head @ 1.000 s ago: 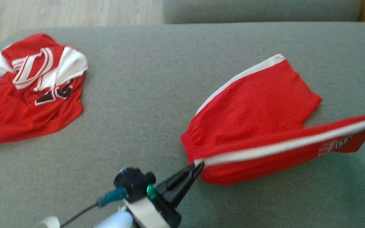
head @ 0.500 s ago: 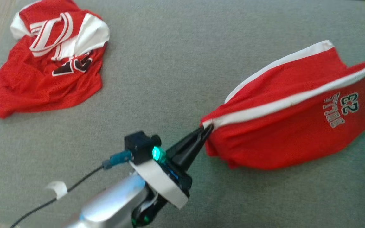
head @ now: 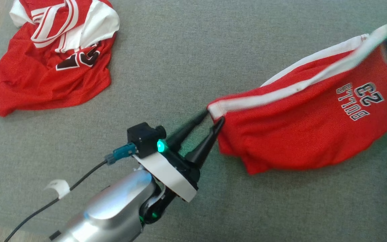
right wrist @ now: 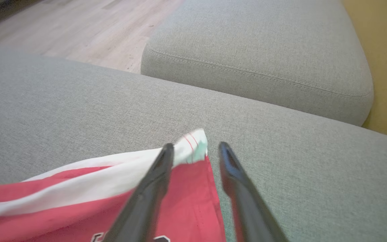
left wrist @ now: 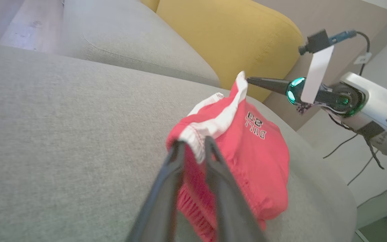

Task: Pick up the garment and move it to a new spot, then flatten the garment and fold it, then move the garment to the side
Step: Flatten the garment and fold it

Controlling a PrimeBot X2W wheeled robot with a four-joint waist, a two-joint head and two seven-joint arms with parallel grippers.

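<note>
Shorts (head: pixel 307 127): lay at 3 o'clock on grey cushion (head: pixel 180 67), drawn out lengthwise, likely for flattening.
Left fingers (head: pixel 208 139): spread apart around waistband corner, clamping nothing.
Right fingers (right wrist: pixel 153 181): spread apart beside hem corner.

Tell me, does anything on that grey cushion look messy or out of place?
Yes. The red jersey lies crumpled in a heap at the edge of the cushion, and the red shorts sit bunched, not flat.

From the head, steeply down on the grey cushion (head: pixel 166 67). From the wrists, low and close: along the left pincer (left wrist: pixel 194 143) toward a yellow backrest (left wrist: pixel 233 37), along the right pincer (right wrist: pixel 196 145) toward the wooden floor (right wrist: pixel 96 37). Shared: red shorts (head: pixel 307 134).
</note>
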